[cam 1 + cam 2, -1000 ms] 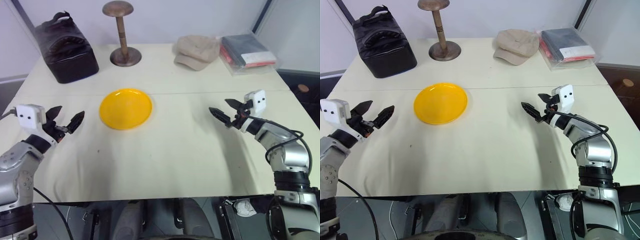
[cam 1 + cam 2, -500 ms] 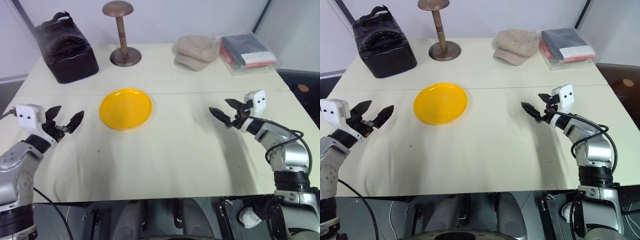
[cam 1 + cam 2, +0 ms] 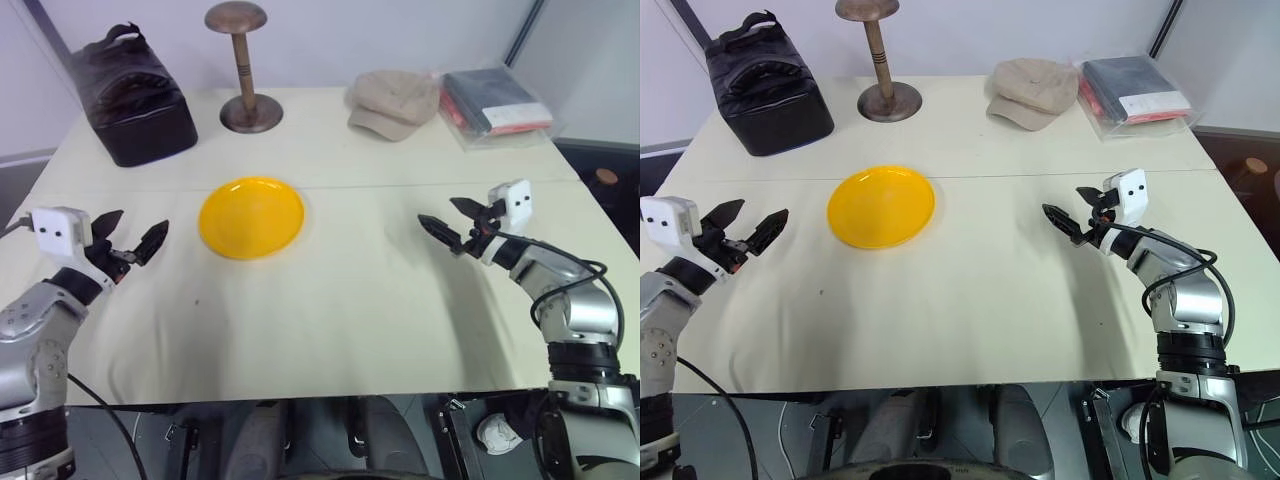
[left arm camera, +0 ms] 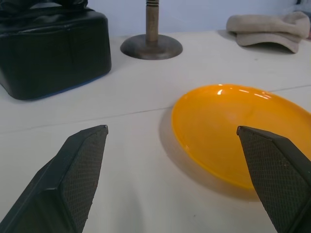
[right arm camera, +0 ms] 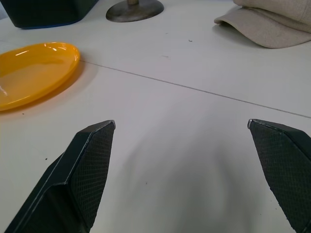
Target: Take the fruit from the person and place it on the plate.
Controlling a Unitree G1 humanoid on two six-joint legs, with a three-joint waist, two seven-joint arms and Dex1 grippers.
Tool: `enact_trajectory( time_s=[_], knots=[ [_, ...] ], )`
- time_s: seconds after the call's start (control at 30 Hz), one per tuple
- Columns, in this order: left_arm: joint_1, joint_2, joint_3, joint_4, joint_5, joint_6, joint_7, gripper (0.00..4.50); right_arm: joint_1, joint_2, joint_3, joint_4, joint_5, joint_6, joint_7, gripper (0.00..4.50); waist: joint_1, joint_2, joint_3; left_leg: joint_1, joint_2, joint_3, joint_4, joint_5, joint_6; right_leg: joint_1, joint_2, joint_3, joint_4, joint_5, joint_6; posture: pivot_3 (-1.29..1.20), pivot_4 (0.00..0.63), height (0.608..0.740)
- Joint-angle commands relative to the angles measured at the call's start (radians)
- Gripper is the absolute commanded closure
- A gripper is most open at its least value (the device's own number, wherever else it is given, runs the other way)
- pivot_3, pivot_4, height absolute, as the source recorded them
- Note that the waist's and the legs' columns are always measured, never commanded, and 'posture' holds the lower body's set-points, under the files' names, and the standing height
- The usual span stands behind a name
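Note:
The orange-yellow plate (image 3: 251,216) lies bare on the cream table, left of centre. My left gripper (image 3: 132,238) hovers open to the plate's left, pointing toward it, with nothing between its fingers (image 4: 77,179). Over the right half of the table my right gripper (image 3: 452,223) is open and holds nothing; its fingers (image 5: 85,170) frame bare tabletop, with the plate (image 5: 34,73) off to one side. The fruit and the person are out of view.
Along the table's far edge stand a black bag (image 3: 130,95), a brown wooden stand (image 3: 243,65), a beige cap (image 3: 393,103) and a plastic-wrapped packet (image 3: 497,102). A seam line (image 3: 420,183) crosses the tabletop behind the plate.

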Motion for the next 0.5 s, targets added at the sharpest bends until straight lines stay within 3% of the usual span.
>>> enact_trajectory(
  time_s=[0.03, 0.5],
  knots=[
    [-0.014, 0.018, 0.011, -0.021, 0.001, -0.015, -0.003, 0.04, -0.017, -0.006, -0.025, -0.013, 0.007, -0.024, -0.003, 0.00, 0.000, 0.000, 0.000, 0.000, 0.000, 0.000, 0.000, 0.000, 0.000, 0.000, 0.000, 0.000, 0.000, 0.000, 0.000, 0.00, 0.150, 0.740],
    [-0.016, 0.016, 0.009, -0.024, 0.002, -0.013, 0.001, 0.04, -0.019, -0.008, -0.024, -0.009, 0.006, -0.028, -0.002, 0.00, 0.000, 0.000, 0.000, 0.000, 0.000, 0.000, 0.000, 0.000, 0.000, 0.000, 0.000, 0.000, 0.000, 0.000, 0.000, 0.00, 0.150, 0.740]
  ],
)
